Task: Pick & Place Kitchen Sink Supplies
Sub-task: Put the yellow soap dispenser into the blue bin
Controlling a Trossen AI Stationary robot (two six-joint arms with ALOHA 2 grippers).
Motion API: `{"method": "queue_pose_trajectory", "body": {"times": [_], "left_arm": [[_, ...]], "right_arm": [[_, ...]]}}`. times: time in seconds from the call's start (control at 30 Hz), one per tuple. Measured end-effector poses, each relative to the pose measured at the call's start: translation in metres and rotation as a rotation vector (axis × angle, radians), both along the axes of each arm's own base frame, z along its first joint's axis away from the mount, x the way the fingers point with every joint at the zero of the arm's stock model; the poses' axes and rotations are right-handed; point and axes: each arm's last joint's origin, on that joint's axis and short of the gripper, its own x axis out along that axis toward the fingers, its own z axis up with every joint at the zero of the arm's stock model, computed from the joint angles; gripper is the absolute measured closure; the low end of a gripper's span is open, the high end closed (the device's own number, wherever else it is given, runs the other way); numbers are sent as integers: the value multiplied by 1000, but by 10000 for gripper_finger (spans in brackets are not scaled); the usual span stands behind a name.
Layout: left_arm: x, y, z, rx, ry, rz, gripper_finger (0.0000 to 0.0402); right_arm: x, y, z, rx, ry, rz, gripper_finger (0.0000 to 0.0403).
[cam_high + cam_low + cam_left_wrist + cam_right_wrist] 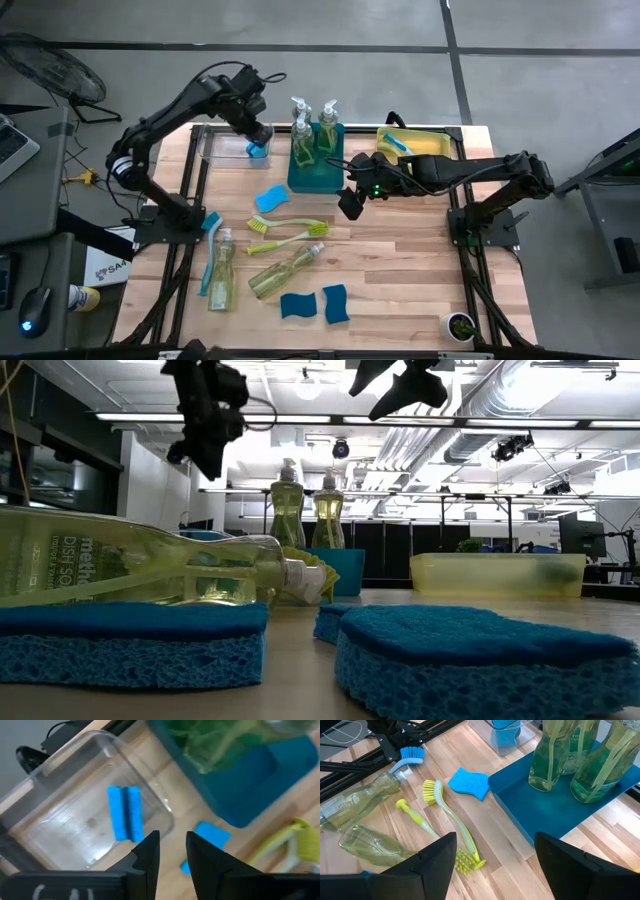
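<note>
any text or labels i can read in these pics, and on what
"DISH SO": white print on the soap bottle lying on its side, low view; the word runs out of sight.
"meth": larger letters above it on the same bottle, cut off too.
Smaller print beside these: too blurred to read.
Labels on the three upright soap bottles in the teal bin: unreadable.
"SA": white box beside the table, cut off.

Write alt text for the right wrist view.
Right gripper hangs open over a wooden table. Ahead: a teal bin holding three upright soap bottles, a blue sponge, two lime-green brushes, and two bottles lying flat.
</note>
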Motion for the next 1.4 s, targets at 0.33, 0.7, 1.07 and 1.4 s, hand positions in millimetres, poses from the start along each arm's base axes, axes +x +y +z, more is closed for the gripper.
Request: {"method": "queue_pose_trajectory", "body": {"times": [0.33, 0.7, 1.07, 1.4], "left_arm": [[3, -65, 24, 80, -39, -69, 309], [-23, -127, 9, 130, -172, -169, 309], [-29, -178, -27, 5, -257, -356, 309], [-42, -201, -35, 25, -251, -448, 309]], "right_arm": [[-2, 13, -2, 35, 14, 31, 141], [-3, 48, -2, -27, 9, 133, 141], [11, 61, -18, -21, 18, 111, 141], [51, 103, -68, -117, 91, 628, 141]]}}
